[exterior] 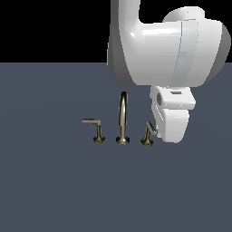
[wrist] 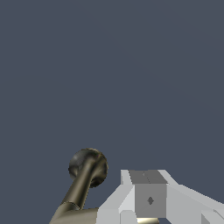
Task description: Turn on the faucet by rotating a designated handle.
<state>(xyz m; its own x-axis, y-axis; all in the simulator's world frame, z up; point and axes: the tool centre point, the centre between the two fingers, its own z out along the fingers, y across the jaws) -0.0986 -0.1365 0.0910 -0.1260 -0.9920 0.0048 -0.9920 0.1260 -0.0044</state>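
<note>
While hand (exterior: 159,131) sits against the handle (exterior: 148,132) (spout (exterior: 123,118) just beside), grip state: cannot tell.

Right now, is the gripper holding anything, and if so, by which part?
It cannot be told. The gripper sits right at the handle, against its lever arm, but neither view shows the jaws closed around it.

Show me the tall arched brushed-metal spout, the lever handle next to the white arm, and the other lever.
Tall arched brushed-metal spout (exterior: 122,113), exterior view, mid-stem.
Brushed-metal lever handle beside the white arm (exterior: 148,132), exterior view, upright post.
Twin brushed-metal lever (exterior: 92,121), exterior view, horizontal arm.
</note>
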